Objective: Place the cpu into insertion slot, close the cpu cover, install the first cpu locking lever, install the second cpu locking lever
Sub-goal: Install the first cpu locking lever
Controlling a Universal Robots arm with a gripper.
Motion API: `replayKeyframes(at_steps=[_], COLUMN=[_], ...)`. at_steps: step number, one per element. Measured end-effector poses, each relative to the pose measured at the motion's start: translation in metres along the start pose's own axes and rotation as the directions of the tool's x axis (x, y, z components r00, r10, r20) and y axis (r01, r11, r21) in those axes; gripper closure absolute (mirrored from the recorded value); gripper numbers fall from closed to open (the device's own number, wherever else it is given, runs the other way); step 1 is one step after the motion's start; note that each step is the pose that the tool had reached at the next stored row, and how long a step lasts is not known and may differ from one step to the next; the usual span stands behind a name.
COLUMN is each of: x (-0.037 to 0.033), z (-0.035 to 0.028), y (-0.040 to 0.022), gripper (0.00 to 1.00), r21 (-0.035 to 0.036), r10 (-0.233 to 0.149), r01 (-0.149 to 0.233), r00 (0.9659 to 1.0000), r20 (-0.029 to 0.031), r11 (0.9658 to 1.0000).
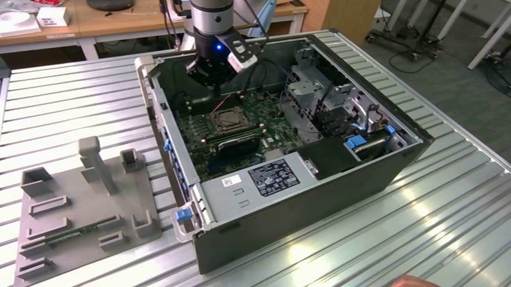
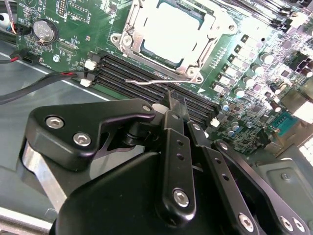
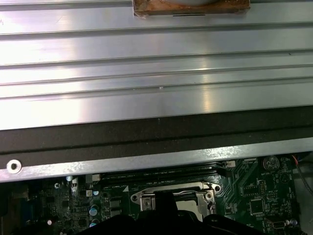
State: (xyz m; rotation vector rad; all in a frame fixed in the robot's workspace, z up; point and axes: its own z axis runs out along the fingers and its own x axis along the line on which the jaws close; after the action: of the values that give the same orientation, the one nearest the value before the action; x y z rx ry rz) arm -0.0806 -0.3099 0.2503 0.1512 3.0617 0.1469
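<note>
A ribbed metal desk (image 1: 80,101) carries an open computer case (image 1: 319,197), with wooden worktops (image 1: 119,24) beyond. The pincer (image 2: 174,101), closed and empty, hangs near the cpu cover (image 2: 132,24).

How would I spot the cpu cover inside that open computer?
Find the open computer case on the ribbed metal table; its floor is a green motherboard. Near the board's middle lies the cpu cover, a silvery square frame with a cut-out centre, unlike the long black memory slots beside it.

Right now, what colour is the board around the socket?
Green motherboard, clearest in the second wrist view.
</note>
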Motion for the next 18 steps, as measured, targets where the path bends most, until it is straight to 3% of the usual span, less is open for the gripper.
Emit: replayKeyframes(at_steps=[2, 6, 12, 18], x=[0.0, 0.0002, 0.0002, -0.0001], z=[0.0006, 0.0027, 0.0029, 0.0032], y=[-0.0001, -0.0003, -0.0004, -0.0036], gripper=[0.89, 0.89, 0.89, 0.89], r21=[-0.0045, -0.0218, -0.0256, -0.0522], r10=[0.0, 0.002, 0.002, 0.004], r01=[0.0, -0.002, -0.002, -0.004], r00=[1.0, 1.0, 1.0, 1.0], r20=[-0.0005, -0.0022, -0.0026, -0.0051], r11=[1.0, 0.9998, 0.9997, 0.9986])
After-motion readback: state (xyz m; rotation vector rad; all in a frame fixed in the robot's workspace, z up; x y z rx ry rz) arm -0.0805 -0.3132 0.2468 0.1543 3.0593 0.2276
